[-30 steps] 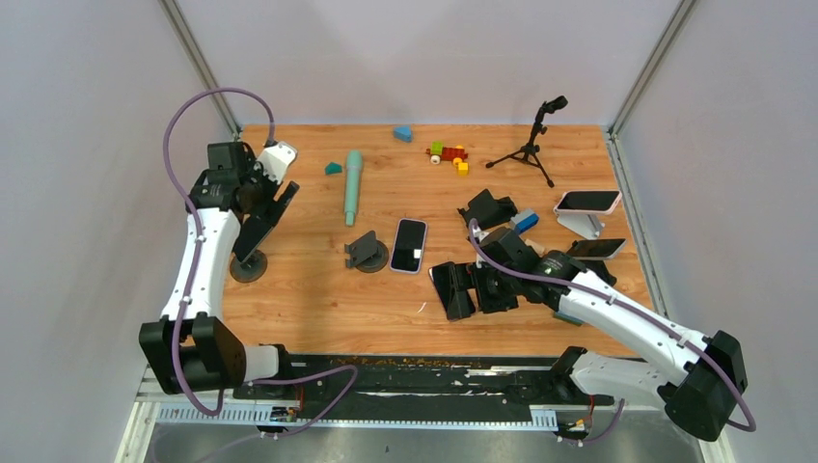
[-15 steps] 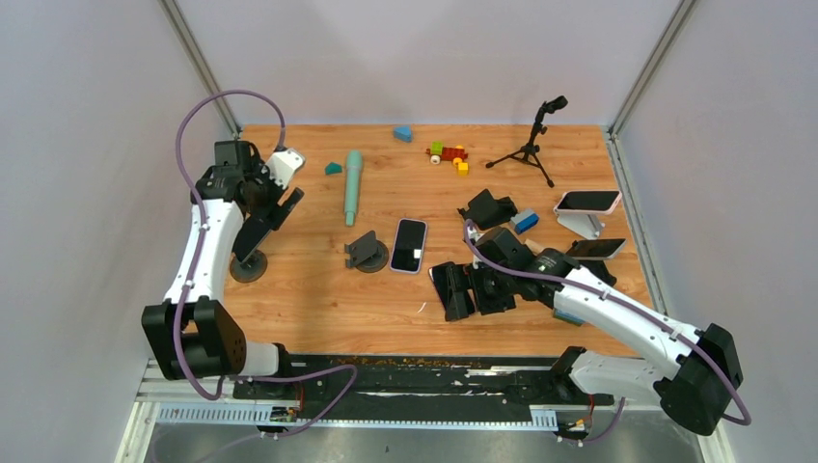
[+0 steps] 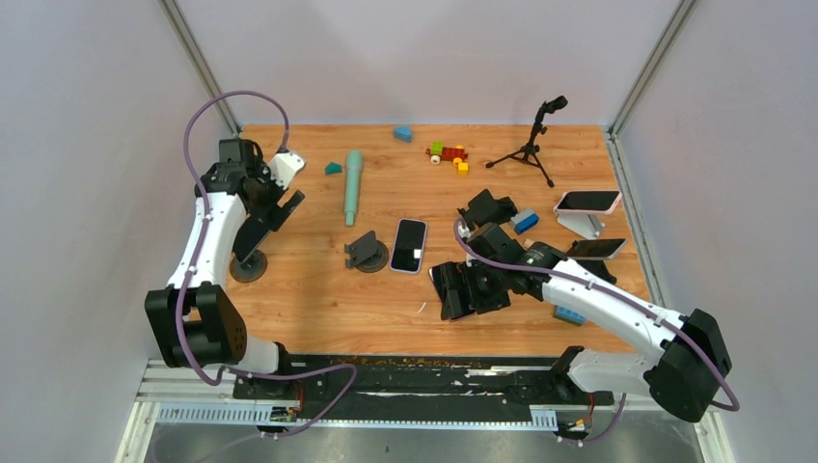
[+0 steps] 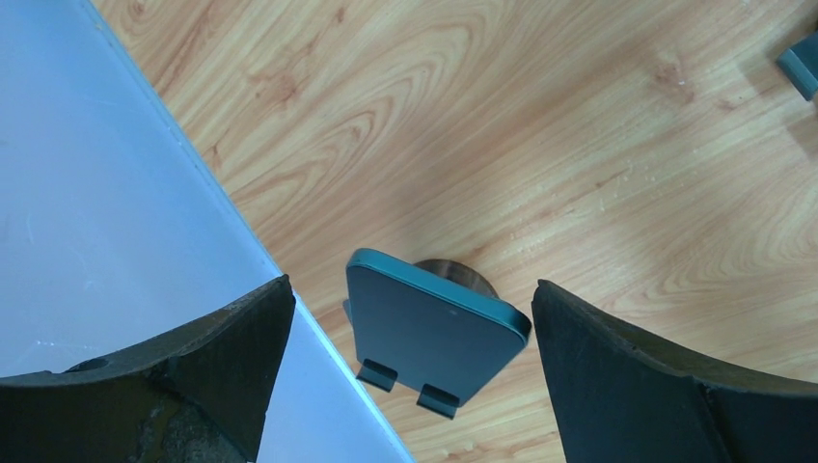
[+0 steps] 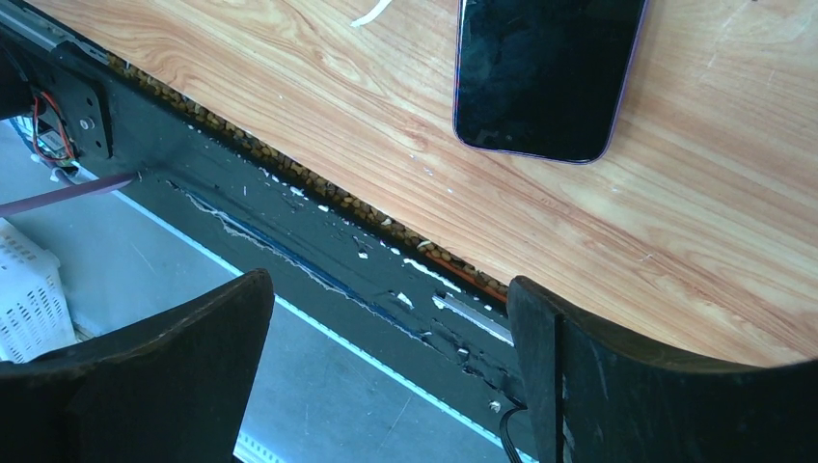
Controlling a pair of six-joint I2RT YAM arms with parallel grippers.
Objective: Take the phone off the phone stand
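An empty dark phone (image 4: 434, 338) stand with a round base (image 3: 249, 268) stands at the table's left edge. Its two hooks (image 4: 400, 384) hold nothing. My left gripper (image 4: 413, 287) is open and hovers above this stand, one finger on each side, not touching it. In the top view the left gripper (image 3: 282, 204) sits just above the stand (image 3: 253, 236). My right gripper (image 3: 461, 289) is open and empty, low over the table's front middle. In its wrist view (image 5: 391, 282) a black-screened phone (image 5: 545, 72) lies flat on the wood.
A lavender phone (image 3: 409, 245) lies flat beside an empty black stand (image 3: 367, 253). Two more phones rest on stands at the right (image 3: 587, 202) (image 3: 596, 249). A teal microphone (image 3: 353, 185), a tripod (image 3: 529, 147), toy blocks (image 3: 447, 154) and a side wall (image 4: 116, 222) are nearby.
My left gripper has come down slightly over the empty stand. My right gripper has barely moved.
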